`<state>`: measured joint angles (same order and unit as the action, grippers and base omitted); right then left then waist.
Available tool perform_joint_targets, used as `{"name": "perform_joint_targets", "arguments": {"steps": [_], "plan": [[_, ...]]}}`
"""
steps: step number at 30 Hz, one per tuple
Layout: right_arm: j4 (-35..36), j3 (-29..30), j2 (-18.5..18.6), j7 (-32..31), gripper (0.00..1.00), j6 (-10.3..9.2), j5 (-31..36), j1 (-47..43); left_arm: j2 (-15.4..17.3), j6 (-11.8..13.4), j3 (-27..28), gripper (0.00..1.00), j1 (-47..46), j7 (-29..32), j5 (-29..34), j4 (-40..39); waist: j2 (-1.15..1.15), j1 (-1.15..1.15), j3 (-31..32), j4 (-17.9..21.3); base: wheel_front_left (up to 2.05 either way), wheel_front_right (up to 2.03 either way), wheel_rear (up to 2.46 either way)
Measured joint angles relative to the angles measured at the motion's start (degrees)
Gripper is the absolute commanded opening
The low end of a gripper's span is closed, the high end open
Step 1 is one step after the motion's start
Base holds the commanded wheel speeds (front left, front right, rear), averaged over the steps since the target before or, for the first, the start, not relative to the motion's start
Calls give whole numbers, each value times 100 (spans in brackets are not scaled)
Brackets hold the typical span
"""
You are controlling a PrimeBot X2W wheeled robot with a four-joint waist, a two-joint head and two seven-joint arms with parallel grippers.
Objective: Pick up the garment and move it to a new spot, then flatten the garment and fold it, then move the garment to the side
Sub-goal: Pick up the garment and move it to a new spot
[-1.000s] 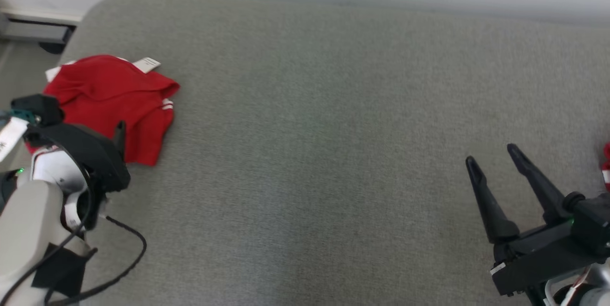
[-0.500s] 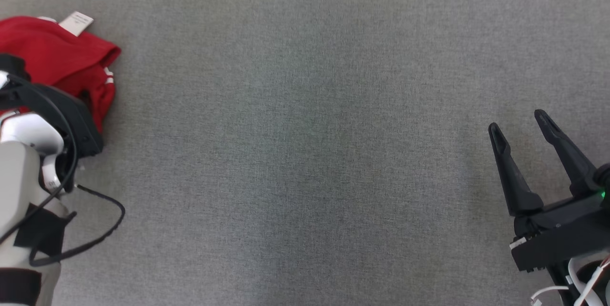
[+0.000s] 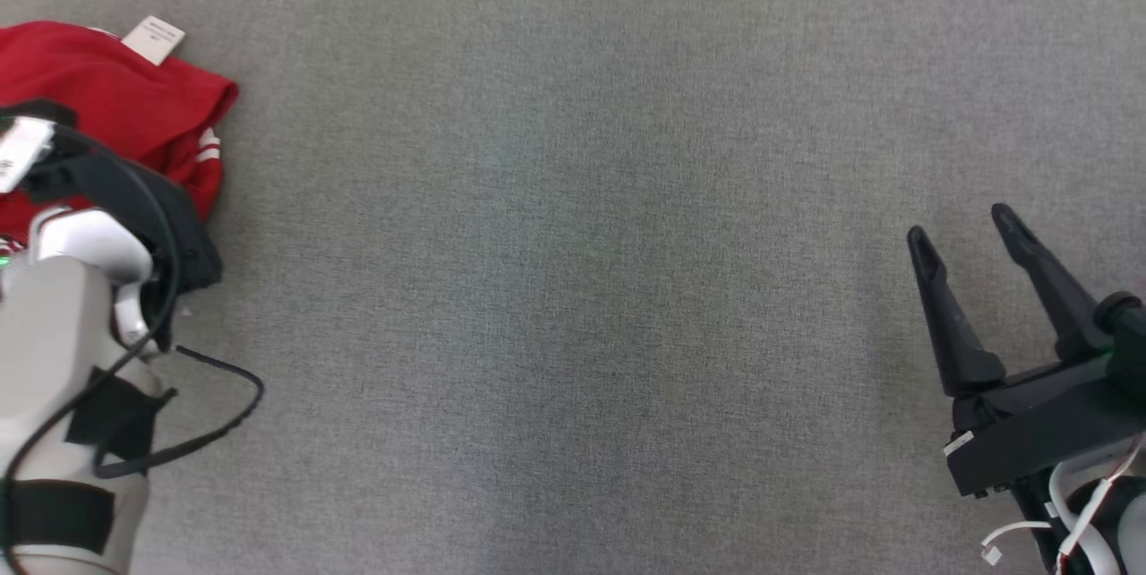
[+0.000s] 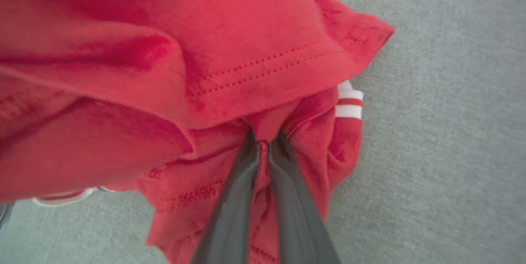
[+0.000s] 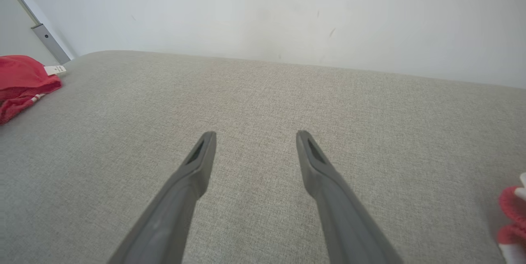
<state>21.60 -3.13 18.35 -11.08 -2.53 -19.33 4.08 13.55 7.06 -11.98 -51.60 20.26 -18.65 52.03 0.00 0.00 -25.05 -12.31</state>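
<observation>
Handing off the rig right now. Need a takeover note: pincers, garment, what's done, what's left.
Left pincer: shut on a fold of the red garment.
Right pincer: open, empty, over the grey padded surface, well away from the garment.
Garment: crumpled on the surface at the robot's far left, not yet lifted.
Done: the grasp.
Left: lift it and carry it to a new spot, flatten, fold, move it aside.
</observation>
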Motion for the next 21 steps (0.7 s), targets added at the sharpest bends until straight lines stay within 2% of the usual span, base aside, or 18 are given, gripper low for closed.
{"name": "perform_joint_targets", "arguments": {"steps": [9,21], "plan": [[-587,-76,-288,256,100,1,-186,115,-304,-18,-238,0,-7,-572,121,-60,0,0,532,-61,0,0,0],[-1239,-138,-695,732,100,0,-380,112,-951,-772,-960,0,-203,-1362,360,-857,0,-1,1481,-6,0,0,0]]}}
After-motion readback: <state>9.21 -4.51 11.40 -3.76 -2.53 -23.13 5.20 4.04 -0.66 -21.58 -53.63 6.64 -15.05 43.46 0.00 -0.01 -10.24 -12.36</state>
